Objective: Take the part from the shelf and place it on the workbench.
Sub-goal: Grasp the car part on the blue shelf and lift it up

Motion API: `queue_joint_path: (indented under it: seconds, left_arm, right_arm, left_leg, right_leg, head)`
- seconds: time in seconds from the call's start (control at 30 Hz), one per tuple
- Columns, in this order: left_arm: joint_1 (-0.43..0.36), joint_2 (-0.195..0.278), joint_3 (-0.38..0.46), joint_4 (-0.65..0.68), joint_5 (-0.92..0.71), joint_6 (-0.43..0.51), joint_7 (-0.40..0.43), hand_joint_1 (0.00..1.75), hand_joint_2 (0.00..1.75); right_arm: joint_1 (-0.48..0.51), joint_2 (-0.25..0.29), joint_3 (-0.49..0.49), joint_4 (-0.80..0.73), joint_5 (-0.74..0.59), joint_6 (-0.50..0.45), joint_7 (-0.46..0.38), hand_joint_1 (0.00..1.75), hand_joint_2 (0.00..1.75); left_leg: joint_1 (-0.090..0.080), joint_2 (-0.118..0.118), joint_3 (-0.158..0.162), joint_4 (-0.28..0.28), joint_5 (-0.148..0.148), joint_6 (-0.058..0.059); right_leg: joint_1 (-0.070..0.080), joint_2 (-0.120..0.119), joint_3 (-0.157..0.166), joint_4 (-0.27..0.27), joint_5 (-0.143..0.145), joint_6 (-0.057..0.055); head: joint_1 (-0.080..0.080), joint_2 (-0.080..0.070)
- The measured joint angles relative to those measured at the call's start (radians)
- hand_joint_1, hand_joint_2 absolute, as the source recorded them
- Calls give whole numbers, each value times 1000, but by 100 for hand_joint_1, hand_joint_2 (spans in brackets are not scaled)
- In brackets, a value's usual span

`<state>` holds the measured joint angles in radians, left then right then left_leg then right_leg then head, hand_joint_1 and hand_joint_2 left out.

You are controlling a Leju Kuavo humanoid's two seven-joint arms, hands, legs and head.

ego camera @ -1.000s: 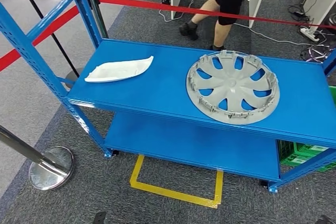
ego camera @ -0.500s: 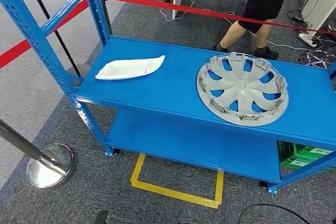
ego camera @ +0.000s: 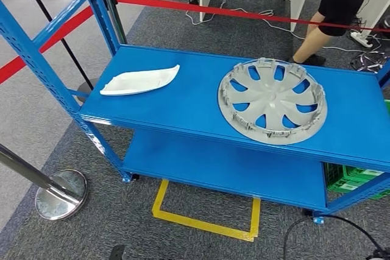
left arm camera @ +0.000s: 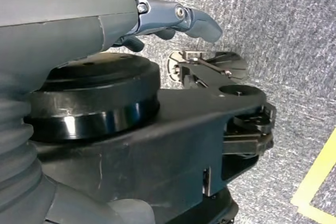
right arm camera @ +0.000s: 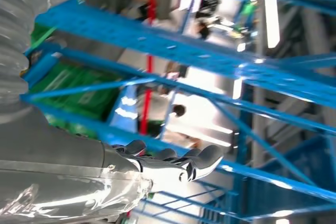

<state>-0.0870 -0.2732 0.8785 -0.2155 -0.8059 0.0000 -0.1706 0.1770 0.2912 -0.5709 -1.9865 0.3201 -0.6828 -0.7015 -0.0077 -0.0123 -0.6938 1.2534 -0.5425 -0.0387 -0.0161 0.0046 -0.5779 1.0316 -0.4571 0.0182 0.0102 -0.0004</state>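
Observation:
A grey wheel cover (ego camera: 272,100) lies flat on the right half of the blue shelf's top deck (ego camera: 197,98). A flat white plastic part (ego camera: 139,80) lies on the left half. My left hand (left arm camera: 178,17) hangs over grey carpet with its fingers stretched out and nothing in them. My right hand (right arm camera: 174,163) is raised in front of the blue shelf frame (right arm camera: 166,40), fingers straight and apart, holding nothing.
A person's legs (ego camera: 336,10) stand behind the shelf at the far right, past a red rope (ego camera: 230,11). A chrome post base (ego camera: 61,194) is on the floor at left. A yellow floor mark (ego camera: 207,223), a green crate (ego camera: 354,181) and a black cable (ego camera: 322,220) lie near the shelf.
The person has walked to the right behind the shelf. My view has swayed slightly, and a black cable loop has come into sight at the lower right. The parts have not moved.

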Motion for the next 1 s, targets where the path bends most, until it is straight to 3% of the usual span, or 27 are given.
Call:
queue_joint_path:
  seconds: [0.07, 0.1, 0.17, 0.23, 0.3, 0.4, 0.43, 0.47, 0.5, 0.6, 0.67, 0.73, 0.8, 0.83, 0.93, 0.97, 1.0]
  left_arm:
    - [0, 0, 5, 0, 0, 0, 0, 0, 175]
    - [-1, -1, 6, 0, 0, 0, 1, 0, 175]
    - [-1, -2, 7, 0, 1, 0, 2, 0, 175]
    - [0, -3, 10, 0, 2, 0, 2, 0, 175]
    - [0, -4, 13, 0, 4, 0, 2, 0, 175]
    - [0, -5, 23, 0, 9, -1, -1, 0, 175]
    - [1, -5, 27, 0, 9, -1, -1, 0, 175]
    - [1, -5, 30, 0, 9, -2, -2, 0, 175]
    - [1, -6, 32, 0, 8, -2, -2, 0, 175]
    - [0, -9, 36, 0, 5, -4, -2, 0, 175]
    - [0, -10, 37, 0, 3, -4, -2, 0, 175]
    - [0, -10, 38, 0, 2, -4, -2, 0, 175]
    - [-1, -9, 39, -1, 0, -4, -2, 0, 175]
    - [-1, -9, 39, -1, 0, -4, -2, 0, 175]
    - [-2, -8, 45, -2, 0, -4, -2, 0, 175]
    - [-1, -8, 47, -2, 0, -4, -2, 0, 175]
    - [-1, -7, 49, -2, 0, -4, -2, 0, 175]
  right_arm:
    - [11, 1, 36, -49, 4, 0, 0, 0, 175]
    - [18, 2, 54, -75, 7, 0, 0, 0, 175]
    - [32, 3, 92, -124, 14, 0, 0, 0, 175]
    - [45, 5, 132, -166, 31, 0, 0, 0, 175]
    - [62, 7, 182, -202, 64, 1, 0, 0, 175]
    - [88, 9, 286, -242, 127, 1, 0, 0, 175]
    - [95, 9, 322, -249, 153, 1, 0, 0, 175]
    - [101, 9, 358, -254, 183, 1, 0, 0, 175]
    - [104, 8, 393, -258, 217, 1, 1, 0, 175]
    - [106, 3, 478, -266, 281, 1, 1, 0, 175]
    - [107, 0, 517, -269, 293, 1, 1, 0, 175]
    - [109, -2, 550, -269, 304, 1, 2, 0, 175]
    - [111, -5, 586, -269, 313, 1, 2, 0, 175]
    - [111, -7, 606, -269, 315, 1, 2, 0, 175]
    - [111, -14, 661, -260, 317, 1, 2, 0, 175]
    - [112, -16, 677, -256, 317, 1, 2, 0, 175]
    - [112, -18, 690, -252, 317, 1, 2, 0, 175]
  left_leg:
    - [1, 1, 58, -117, 68, 3]
    - [2, 0, 88, -180, 87, 7]
    - [2, -1, 117, -244, 96, 16]
    - [2, -2, 119, -253, 94, 29]
    - [5, -1, 121, -256, 97, 40]
    - [5, 0, 123, -257, 96, 49]
    - [5, 1, 123, -257, 96, 50]
    - [4, 1, 124, -257, 95, 51]
    - [4, 0, 126, -257, 95, 50]
    - [3, -2, 132, -254, 90, 43]
    - [-1, -3, 130, -253, 90, 33]
    - [-2, -4, 129, -255, 92, 24]
    - [-1, -3, 122, -238, 76, 14]
    - [-1, -2, 105, -203, 54, 8]
    - [0, -1, 14, -20, -26, -4]
    - [0, -1, -4, 13, -29, -5]
    - [1, -1, -5, 12, -14, -4]
  right_leg:
    - [0, 1, 2, 0, -1, 3]
    - [2, 2, 1, 3, -3, 7]
    - [7, 3, -1, 3, -4, 18]
    - [6, 3, -3, 3, -4, 29]
    - [6, 1, -18, 39, -28, 36]
    - [7, 1, -93, 210, -121, 40]
    - [7, 1, -115, 260, -139, 41]
    - [7, 1, -125, 279, -139, 41]
    - [7, 1, -115, 259, -119, 40]
    - [6, 1, -24, 73, -28, 36]
    - [7, 3, 5, 10, -13, 29]
    - [8, 6, 5, 7, -12, 18]
    - [5, 4, 7, 3, -9, 7]
    - [3, 3, 8, 1, -8, 3]
    - [3, 1, 7, 0, -9, -4]
    - [3, 1, 7, 0, -9, -5]
    - [3, 1, 8, 0, -9, -5]
  head:
    - [0, 0]
    - [0, 0]
    - [1, 0]
    - [2, 0]
    - [5, 0]
    - [11, 0]
    - [11, 0]
    - [12, 0]
    - [11, 0]
    - [12, 0]
    - [11, 0]
    - [10, 0]
    - [7, 0]
    - [4, 0]
    - [-1, 0]
    - [-1, 0]
    - [-1, 0]
